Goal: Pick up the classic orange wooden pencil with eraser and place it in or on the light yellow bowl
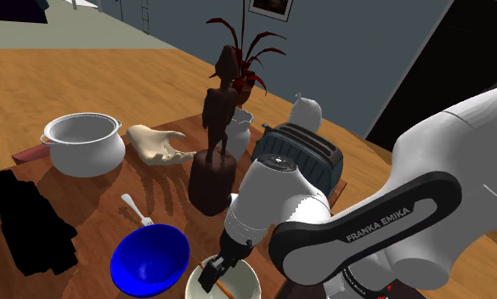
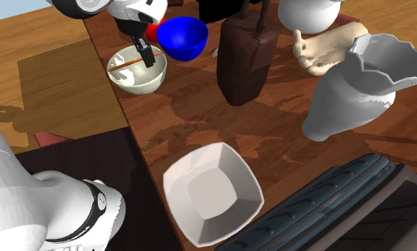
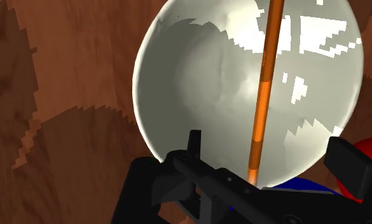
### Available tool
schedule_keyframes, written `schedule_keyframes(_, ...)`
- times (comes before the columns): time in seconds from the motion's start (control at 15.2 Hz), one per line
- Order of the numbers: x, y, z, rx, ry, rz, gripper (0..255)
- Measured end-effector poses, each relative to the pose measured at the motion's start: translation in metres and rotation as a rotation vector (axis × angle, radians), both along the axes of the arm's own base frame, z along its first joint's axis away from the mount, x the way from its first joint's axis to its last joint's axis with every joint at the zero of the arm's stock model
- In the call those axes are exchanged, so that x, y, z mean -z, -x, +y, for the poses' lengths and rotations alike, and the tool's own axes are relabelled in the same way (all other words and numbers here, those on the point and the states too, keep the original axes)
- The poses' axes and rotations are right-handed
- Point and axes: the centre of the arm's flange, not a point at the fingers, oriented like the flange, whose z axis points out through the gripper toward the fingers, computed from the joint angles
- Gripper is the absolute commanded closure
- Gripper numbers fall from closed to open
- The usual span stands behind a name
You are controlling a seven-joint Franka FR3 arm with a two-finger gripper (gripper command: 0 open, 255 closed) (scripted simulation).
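While the black gripper point(image 3: 269, 142) hangs just above the pale cream bowl point(image 3: 197, 83), its two fingers point(image 3: 194, 147) stand wide apart with nothing clasped between them. The orange pencil point(image 3: 264, 95) lies in the bowl, running straight across the pale inside, between the fingers but touching neither. In the second exterior view the pencil point(image 2: 122, 64) slants from the bowl's point(image 2: 146, 82) rim towards the gripper point(image 2: 147, 55), which hovers at the rim's other side. A blue bowl point(image 2: 182, 36) sits just beside the cream one, and a small red thing point(image 2: 152, 32) shows between them. From the shoulder view the gripper point(image 1: 216, 273) points down into the cream bowl point(image 1: 251, 277) at that view's bottom edge, where a bit of the pencil point(image 1: 223, 288) shows. The blue bowl point(image 1: 150, 259) lies to that view's left, and a dark carved statue point(image 1: 214, 161) stands behind them on the wooden table point(image 1: 93, 191).
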Motion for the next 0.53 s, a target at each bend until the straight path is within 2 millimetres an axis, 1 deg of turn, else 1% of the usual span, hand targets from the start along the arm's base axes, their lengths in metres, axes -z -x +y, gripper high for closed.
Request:
schedule_keyframes(0.2, -0.029, -0.002, -0.005, 0.000, 0.000, -0.001, 0)
schedule_keyframes(0.26, -0.036, -0.001, -0.007, 0.000, 0.000, 0.000, 0)
schedule_keyframes(0.33, -0.040, -0.001, -0.009, 0.000, 0.000, 0.000, 0)
schedule_keyframes(0.53, -0.042, -0.001, -0.010, 0.000, 0.000, 0.001, 0)
